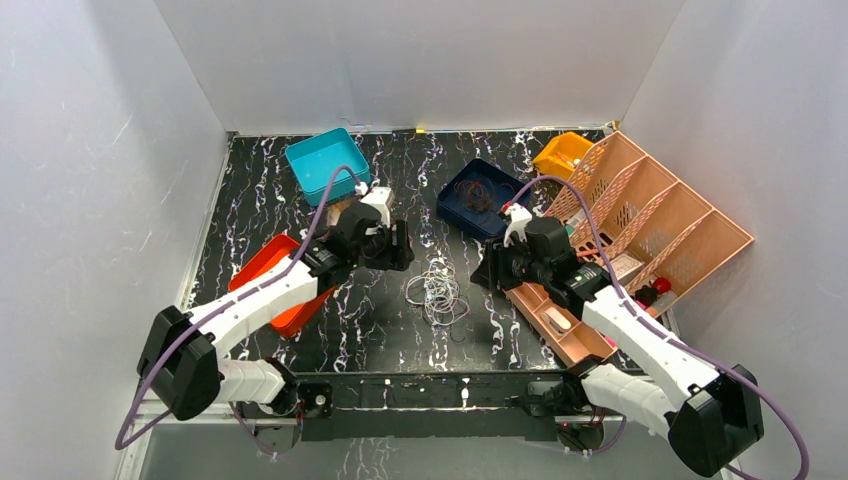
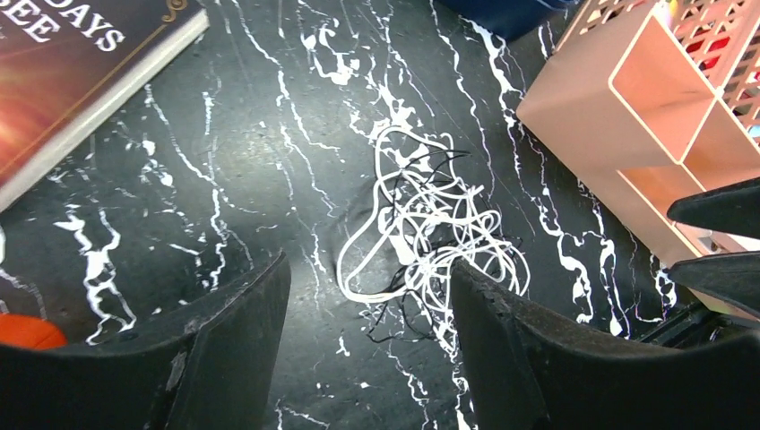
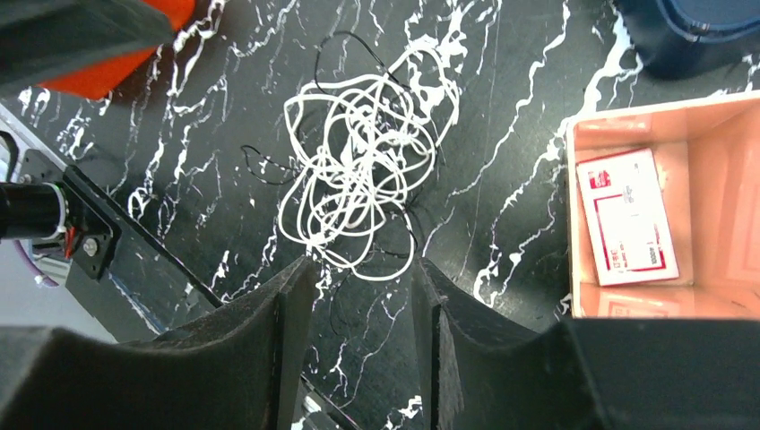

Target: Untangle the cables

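From above, your tangle of thin white and black wire cables (image 1: 437, 293) lies on the black marbled table (image 1: 350, 330), untouched between the left gripper (image 1: 392, 246) and right gripper (image 1: 497, 268). Left wrist: jaws spread, empty, and black strands that the top view blurs. Right wrist: jaws parted, empty. I'd judge you next pinch one outer loop with each.

Left pincer (image 2: 366, 278) and right pincer (image 3: 363, 269) hover, jaws apart.

We are seeing whitish and black cables (image 1: 437, 292) and a black table (image 1: 260, 190) veined with white marbling. We are noting a teal bin (image 1: 312, 160), an orange-red tray (image 1: 258, 268) and a pink organiser (image 1: 690, 235).
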